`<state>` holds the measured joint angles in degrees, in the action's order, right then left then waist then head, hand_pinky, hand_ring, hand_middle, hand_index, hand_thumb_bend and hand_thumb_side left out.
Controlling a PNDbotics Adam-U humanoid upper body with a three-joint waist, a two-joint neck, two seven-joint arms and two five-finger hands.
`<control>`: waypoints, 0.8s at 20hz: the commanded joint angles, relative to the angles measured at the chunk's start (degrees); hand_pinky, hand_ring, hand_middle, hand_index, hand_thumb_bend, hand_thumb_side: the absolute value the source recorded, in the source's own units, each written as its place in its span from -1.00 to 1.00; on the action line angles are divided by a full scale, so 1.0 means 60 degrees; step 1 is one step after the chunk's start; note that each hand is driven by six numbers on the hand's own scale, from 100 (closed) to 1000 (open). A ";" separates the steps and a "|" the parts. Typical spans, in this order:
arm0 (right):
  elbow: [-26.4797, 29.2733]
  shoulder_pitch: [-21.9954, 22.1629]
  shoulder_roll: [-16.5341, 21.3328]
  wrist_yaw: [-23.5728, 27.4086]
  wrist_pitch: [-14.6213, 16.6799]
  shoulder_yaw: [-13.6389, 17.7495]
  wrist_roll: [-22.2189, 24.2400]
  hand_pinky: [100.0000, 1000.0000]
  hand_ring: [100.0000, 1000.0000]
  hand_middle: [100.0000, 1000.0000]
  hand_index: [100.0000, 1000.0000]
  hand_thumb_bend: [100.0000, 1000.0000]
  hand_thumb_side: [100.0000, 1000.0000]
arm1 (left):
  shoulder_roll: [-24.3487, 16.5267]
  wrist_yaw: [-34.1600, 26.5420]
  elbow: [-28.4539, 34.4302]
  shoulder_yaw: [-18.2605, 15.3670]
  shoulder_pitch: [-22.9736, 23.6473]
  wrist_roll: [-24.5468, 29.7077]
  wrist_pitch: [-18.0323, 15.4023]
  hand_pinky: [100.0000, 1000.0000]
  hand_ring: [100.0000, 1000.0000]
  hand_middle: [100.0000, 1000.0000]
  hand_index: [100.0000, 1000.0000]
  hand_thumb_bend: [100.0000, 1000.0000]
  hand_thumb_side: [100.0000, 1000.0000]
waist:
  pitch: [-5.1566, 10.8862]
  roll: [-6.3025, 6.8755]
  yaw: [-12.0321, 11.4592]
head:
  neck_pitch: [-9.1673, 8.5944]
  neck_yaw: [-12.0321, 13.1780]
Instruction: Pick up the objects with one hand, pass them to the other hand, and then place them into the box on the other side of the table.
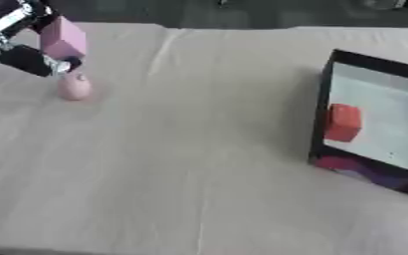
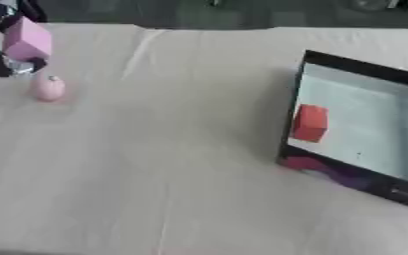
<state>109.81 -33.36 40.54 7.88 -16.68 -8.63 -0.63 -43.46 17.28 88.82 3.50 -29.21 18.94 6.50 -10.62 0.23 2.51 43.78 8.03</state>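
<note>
My left hand point(image 1: 23, 55) comes in at the upper left and is shut on a pink block point(image 1: 64, 39), held above the table. Just below it a small pink rounded object point(image 1: 74, 87) with a short stem stands on the cloth. At the right stands a black-rimmed box point(image 1: 322, 107) with a pale floor, and a red block point(image 1: 343, 122) lies inside it near its left wall. My right hand shows in neither view.
A beige cloth point(image 1: 190, 164) covers the table, with creases running down its middle. A purple shape point(image 1: 357, 168) shows against the box's near wall. The table's far edge runs along the top of the views.
</note>
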 commanded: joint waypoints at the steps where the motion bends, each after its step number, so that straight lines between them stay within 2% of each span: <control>1: 0.0452 -0.0533 0.0114 -0.0084 -0.0094 -0.0143 0.0492 1.00 0.96 0.53 1.00 -1.00 -0.01 | 0.0409 0.0250 0.0539 0.0106 -0.0147 -0.0351 -0.0052 0.48 0.21 -0.03 -0.03 -0.79 -1.00 | 0.0393 -0.0132 -0.0004 | 0.0056 -0.0047; 7: 0.0672 -0.1331 -0.0257 -0.0630 -0.0331 -0.0614 0.1465 1.00 0.95 0.54 1.00 -1.00 -0.08 | 0.1492 0.0710 0.0646 0.0316 -0.0250 -0.0905 -0.0231 0.47 0.18 -0.05 -0.03 -0.83 -1.00 | 0.0447 -0.0155 -0.0003 | 0.0056 -0.0094; 16: 0.0623 -0.1987 -0.0906 -0.1847 -0.0317 -0.1383 0.2700 1.00 0.94 0.55 1.00 -1.00 -0.16 | 0.2588 0.1356 0.0570 0.0492 -0.0161 -0.1575 -0.0247 0.45 0.15 -0.06 -0.04 -0.91 -1.00 | 0.0468 -0.0177 -0.0003 | 0.0056 -0.0293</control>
<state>113.00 -44.09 34.94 -2.00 -18.72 -16.82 14.65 -27.71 24.88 91.56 6.59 -29.58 10.28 5.03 -9.88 -0.11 2.51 43.79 6.61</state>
